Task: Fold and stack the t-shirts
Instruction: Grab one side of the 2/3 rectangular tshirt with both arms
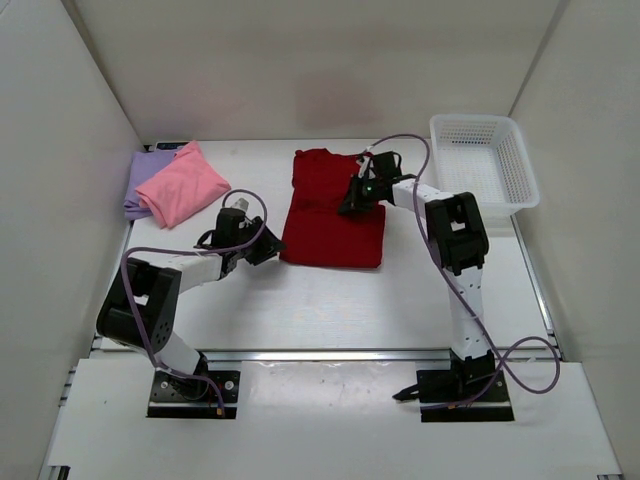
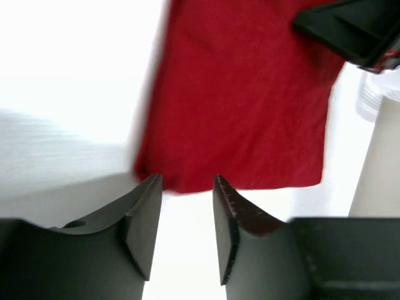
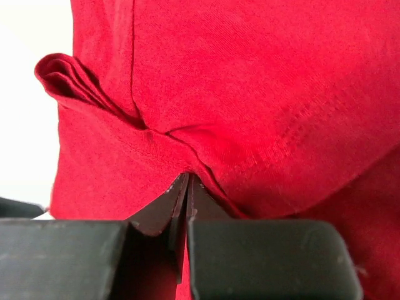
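The dark red t-shirt (image 1: 335, 215) lies partly folded mid-table, a narrower part reaching toward the back. My right gripper (image 1: 351, 206) rests on its upper right area; in the right wrist view its fingers (image 3: 186, 180) are pressed together, pinching a fold of the red fabric (image 3: 250, 112). My left gripper (image 1: 271, 247) sits just off the shirt's near left corner. In the left wrist view it (image 2: 186, 182) stands open and holds nothing, with the red hem (image 2: 237, 112) just past its tips. The folded pink t-shirt (image 1: 182, 186) lies on the lavender t-shirt (image 1: 137, 182) at the back left.
A white lattice basket (image 1: 478, 120) stands at the back right, next to the right arm. White walls close the table in on the left, back and right. The right arm's dark wrist (image 2: 356, 28) shows at the top right of the left wrist view.
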Action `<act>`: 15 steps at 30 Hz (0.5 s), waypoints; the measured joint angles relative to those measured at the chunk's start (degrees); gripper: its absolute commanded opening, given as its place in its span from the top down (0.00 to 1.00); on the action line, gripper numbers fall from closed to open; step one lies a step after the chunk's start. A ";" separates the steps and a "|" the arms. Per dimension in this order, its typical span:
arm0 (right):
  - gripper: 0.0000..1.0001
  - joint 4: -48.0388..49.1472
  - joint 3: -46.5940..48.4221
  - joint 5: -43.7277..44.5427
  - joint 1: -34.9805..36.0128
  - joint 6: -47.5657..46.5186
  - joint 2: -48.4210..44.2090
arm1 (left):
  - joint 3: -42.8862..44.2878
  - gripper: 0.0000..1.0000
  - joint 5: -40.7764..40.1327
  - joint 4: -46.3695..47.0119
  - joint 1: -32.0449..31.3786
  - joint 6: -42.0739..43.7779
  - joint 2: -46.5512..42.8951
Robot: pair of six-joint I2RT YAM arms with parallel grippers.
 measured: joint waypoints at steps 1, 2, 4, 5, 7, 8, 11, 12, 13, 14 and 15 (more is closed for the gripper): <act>1.00 0.20 -0.02 -2.08 -1.18 1.14 0.50 | -0.31 0.46 -0.13 -0.39 0.22 0.33 -0.20; 1.00 0.81 -0.37 -3.78 -2.21 2.27 0.57 | -0.55 0.44 -0.39 -0.94 0.44 0.70 -0.26; 0.94 3.48 -2.84 -5.97 -3.76 4.28 -0.39 | -0.61 0.45 -0.61 -1.97 0.76 1.25 0.04; 0.90 5.03 -4.79 -6.88 -4.48 5.53 -1.36 | -0.61 0.48 -0.63 -2.08 0.85 1.36 0.42; 0.74 8.26 -10.12 -8.37 -5.22 8.09 -4.44 | -0.61 0.51 -0.63 -2.10 1.05 1.44 1.53; 0.71 9.77 -13.20 -8.90 -5.33 9.27 -6.56 | -0.61 0.50 -0.55 -2.05 1.20 1.42 2.19; 0.63 13.77 -23.91 -9.42 -5.31 12.07 -15.50 | -1.27 0.38 0.96 0.00 1.70 0.26 3.52; 0.63 14.88 -27.41 -9.31 -5.35 12.72 -19.17 | -1.42 0.36 1.53 0.76 1.88 -0.13 3.52; 0.63 16.17 -30.58 -8.96 -5.40 13.25 -22.64 | -1.40 0.34 2.10 1.49 1.86 -0.46 3.52; 0.63 17.46 -34.03 -8.59 -5.44 13.86 -26.49 | -1.40 0.33 2.32 1.90 1.79 -0.59 3.52; 0.64 19.67 -38.47 -7.93 -5.68 14.45 -30.95 | -1.42 0.31 2.43 2.23 1.68 -0.74 3.52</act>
